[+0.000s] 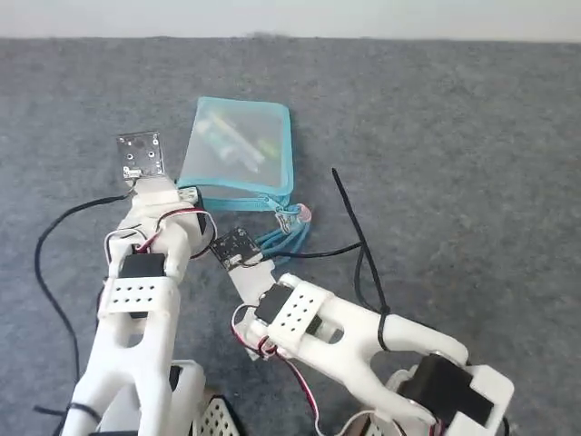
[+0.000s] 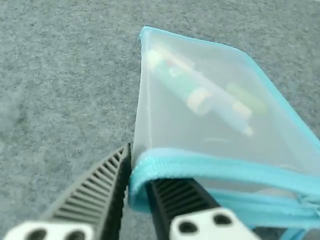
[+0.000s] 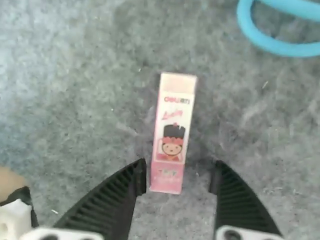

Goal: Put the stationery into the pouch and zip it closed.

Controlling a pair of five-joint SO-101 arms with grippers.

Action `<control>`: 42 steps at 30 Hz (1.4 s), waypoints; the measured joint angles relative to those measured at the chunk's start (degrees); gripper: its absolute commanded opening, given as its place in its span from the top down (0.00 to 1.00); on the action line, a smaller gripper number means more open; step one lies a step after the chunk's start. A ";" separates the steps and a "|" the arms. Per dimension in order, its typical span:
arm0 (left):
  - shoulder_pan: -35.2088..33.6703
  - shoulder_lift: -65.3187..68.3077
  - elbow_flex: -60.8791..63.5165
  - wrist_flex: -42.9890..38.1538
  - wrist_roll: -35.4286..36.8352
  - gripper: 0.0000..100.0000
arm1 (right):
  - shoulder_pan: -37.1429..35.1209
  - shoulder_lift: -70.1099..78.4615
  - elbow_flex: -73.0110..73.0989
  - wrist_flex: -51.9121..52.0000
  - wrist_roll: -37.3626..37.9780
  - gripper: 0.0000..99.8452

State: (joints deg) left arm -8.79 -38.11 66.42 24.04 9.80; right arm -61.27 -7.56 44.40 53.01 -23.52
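Judging by how things lie, I am on the loading step. Pens lie inside the pouch, which sits upper middle in the high view. What looks like a pink eraser, though the small print leaves me unsure, lies out on the grey surface at the centre of the right wrist view, just below a blue loop at the upper right.

My left pincer is clamped on the pouch's teal zip edge at its near corner, low in the left wrist view. My right pincer stands apart, its fingers straddling the eraser's lower end. One finger is just beside it, the other a little off.

The next move, as I see it, calls for centring and closing on the eraser. After that comes lifting it to the pouch mouth. I cannot tell from here how far the zip stands open, so I would check that before carrying across.
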 measured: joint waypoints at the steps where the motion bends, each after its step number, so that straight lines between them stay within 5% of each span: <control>1: 0.00 0.00 0.00 0.00 0.00 0.99 | 1.23 0.00 0.00 0.00 1.32 0.95; 8: 0.00 0.00 0.00 0.00 0.00 0.99 | 15.74 0.00 0.44 0.97 16.62 0.98; 18: 0.00 0.00 0.00 0.00 0.00 0.99 | 48.70 0.00 -2.81 4.66 30.33 0.97; 26: 0.00 0.00 0.00 0.00 0.00 0.99 | 49.85 0.97 -3.16 4.66 29.80 0.78; 36: 0.00 0.00 0.00 0.00 0.00 0.99 | 49.76 5.01 -3.25 4.66 29.01 0.81; 42: 0.00 0.00 0.00 0.00 0.00 0.99 | 50.29 6.95 -4.57 4.66 29.01 0.92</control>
State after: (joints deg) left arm -8.79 -38.11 66.42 24.04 9.80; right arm -10.99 -0.62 39.82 57.67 5.49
